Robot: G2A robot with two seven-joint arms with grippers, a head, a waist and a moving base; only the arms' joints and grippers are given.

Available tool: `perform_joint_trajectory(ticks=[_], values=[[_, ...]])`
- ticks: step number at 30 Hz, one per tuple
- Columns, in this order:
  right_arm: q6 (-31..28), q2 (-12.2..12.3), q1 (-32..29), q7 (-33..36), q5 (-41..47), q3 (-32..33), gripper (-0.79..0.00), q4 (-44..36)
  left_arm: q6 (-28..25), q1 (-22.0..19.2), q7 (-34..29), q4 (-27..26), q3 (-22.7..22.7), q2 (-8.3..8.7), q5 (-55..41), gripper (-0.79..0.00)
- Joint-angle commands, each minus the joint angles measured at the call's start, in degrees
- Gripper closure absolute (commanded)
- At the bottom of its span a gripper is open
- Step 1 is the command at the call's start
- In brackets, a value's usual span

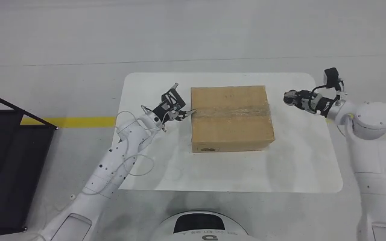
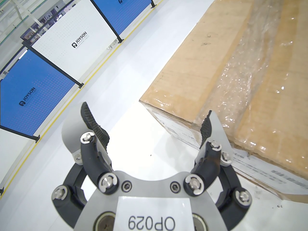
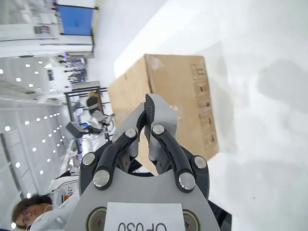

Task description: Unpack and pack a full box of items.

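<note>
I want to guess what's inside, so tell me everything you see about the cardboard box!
The cardboard box is brown, rectangular and shut, with clear tape along its top seam and printed labels on its sides. It lies flat on the white table. The open left gripper is at one taped end.

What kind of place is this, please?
Probably a large industrial test hall: blue and white barrier panels fence the area, a yellow line marks the pale floor, and rows of ceiling lights hang high.

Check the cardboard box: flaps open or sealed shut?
Shut. On the box both top flaps lie flat, and clear tape runs along the seam between them. Full or empty: cannot tell.
</note>
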Motion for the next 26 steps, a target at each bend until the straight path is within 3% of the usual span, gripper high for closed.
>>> perform_joint_trajectory(ticks=[1, 6, 11, 13, 14, 15, 17, 24, 26], values=[[-2.9, -0.3, 0.1, -2.7, 2.8, 0.0, 0.0, 1.3, 3.3, 1.8, 1.9, -1.7, -2.2, 0.21, -2.2, -0.785], [-9.3, -1.1, 2.4, -6.5, 8.6, -1.0, 0.0, 6.7, 8.0, 7.7, 6.1, -4.9, -9.3, 1.26, -5.8, -0.785], [-11.8, -2.3, 7.1, -10.4, 11.1, -4.8, 0.0, 16.4, 7.1, 11.9, 7.3, -4.2, -16.1, 2.23, -10.9, -0.785], [-12.6, -3.0, 9.4, -10.6, 12.0, -7.1, -0.363, 20.3, 7.1, 11.9, 7.3, -4.2, -16.1, 2.23, -10.9, -0.785], [-12.8, -3.4, 10.5, -10.3, 12.9, -8.2, -0.785, 22.2, 7.1, 11.9, 7.3, -4.2, -16.1, 2.23, -10.9, -0.785], [-12.8, -3.4, 10.5, -10.3, 12.9, -8.2, -0.013, 22.2, 7.1, 11.9, 7.3, -4.2, -16.1, 2.23, -10.9, -0.785], [-12.8, -3.4, 10.6, -10.4, 12.9, -8.3, -0.088, 22.4, 7.0, 11.9, 7.3, -4.2, -16.1, 2.24, -11.0, -0.785], [-12.8, -3.4, 10.5, -10.3, 12.9, -8.2, -0.536, 22.2, 7.1, 11.9, 7.3, -4.2, -16.1, 2.23, -10.9, -0.785], [-12.8, -3.4, 10.5, -10.3, 12.9, -8.2, -0.611, 22.2, 7.1, 11.9, 7.3, -4.2, -16.1, 2.23, -10.9, -0.784]])
